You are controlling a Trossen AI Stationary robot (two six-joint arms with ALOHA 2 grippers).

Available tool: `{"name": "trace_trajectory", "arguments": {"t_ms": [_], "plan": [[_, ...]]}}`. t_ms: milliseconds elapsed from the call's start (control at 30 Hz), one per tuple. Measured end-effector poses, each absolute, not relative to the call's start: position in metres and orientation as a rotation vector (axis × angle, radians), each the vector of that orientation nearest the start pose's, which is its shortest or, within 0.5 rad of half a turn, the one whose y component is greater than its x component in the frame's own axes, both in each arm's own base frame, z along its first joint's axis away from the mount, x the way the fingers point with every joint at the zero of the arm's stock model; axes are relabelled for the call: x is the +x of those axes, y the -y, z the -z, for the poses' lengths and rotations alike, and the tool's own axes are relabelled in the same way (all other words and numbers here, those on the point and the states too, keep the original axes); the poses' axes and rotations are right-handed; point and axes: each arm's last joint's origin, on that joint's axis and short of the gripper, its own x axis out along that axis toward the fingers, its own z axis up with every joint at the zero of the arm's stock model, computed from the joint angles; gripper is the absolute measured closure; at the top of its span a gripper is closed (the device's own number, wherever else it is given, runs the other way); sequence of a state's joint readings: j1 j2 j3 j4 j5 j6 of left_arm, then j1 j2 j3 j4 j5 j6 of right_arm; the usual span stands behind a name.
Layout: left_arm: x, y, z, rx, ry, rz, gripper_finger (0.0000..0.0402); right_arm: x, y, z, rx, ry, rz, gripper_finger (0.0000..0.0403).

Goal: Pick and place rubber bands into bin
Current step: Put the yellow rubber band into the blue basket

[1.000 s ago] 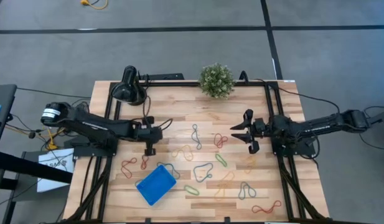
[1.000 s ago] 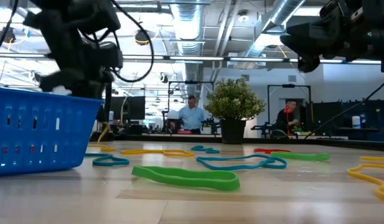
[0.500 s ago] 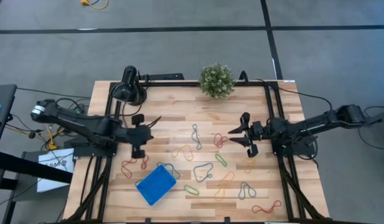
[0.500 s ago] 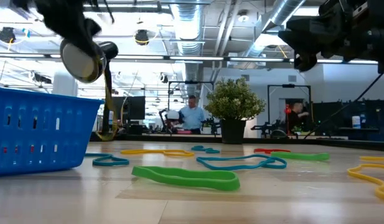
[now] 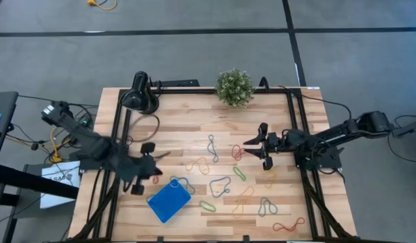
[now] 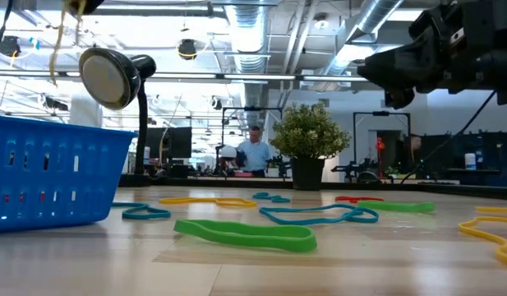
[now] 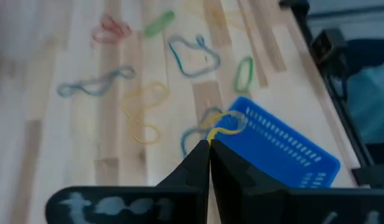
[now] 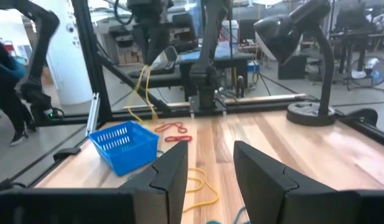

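Pale wooden planks made up the worktop (image 5: 194, 135), framed by black rails, with a black lamp (image 5: 139, 94) at its far left corner and a small potted plant (image 5: 234, 86) at the middle of the far edge. Beyond it the low view showed a workshop where a person in a light shirt (image 6: 255, 154) stood far off.

Rubber bands (image 5: 220, 185) in red, green, grey-blue, orange and yellow lay scattered over the middle and the right half of the worktop, with a red one (image 5: 289, 225) near the front right corner. The bin (image 5: 169, 200), bright blue, sat tilted near the front edge, left of centre, with a grey-blue band touching its far side.

The left gripper (image 5: 146, 177) hung just beside the bin's far left side. Its jaws were pressed together on a yellow band (image 7: 221, 127), which dangled above the bin's rim in the left wrist view.

The right gripper (image 5: 256, 146) hovered over the worktop's right half, above the bands there, its jaws spread apart and holding nothing.
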State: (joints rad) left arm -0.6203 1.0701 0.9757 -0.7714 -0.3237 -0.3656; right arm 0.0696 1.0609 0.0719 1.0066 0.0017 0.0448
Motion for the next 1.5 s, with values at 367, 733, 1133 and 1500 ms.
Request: {"name": "trace_trajectory", "arguments": {"t_ms": [367, 733, 1133, 1500], "plan": [[0.198, 0.155, -0.265, 0.070, -0.860, 0.197, 0.0401, 0.175, -0.012, -0.160, 0.045, 0.006, -0.068, 0.0280], [0.194, 0.154, -0.327, 0.191, -0.767, 0.186, 0.0401, 0.177, -0.012, -0.164, 0.045, 0.024, -0.069, 0.0280], [0.196, 0.156, -0.315, 0.187, -0.828, 0.152, 0.0401, 0.181, -0.013, -0.169, 0.046, 0.041, -0.069, 0.0280], [0.210, 0.172, -0.293, 0.166, -0.901, 0.161, 0.0401, 0.181, -0.013, -0.169, 0.020, 0.042, -0.069, 0.0280]]}}
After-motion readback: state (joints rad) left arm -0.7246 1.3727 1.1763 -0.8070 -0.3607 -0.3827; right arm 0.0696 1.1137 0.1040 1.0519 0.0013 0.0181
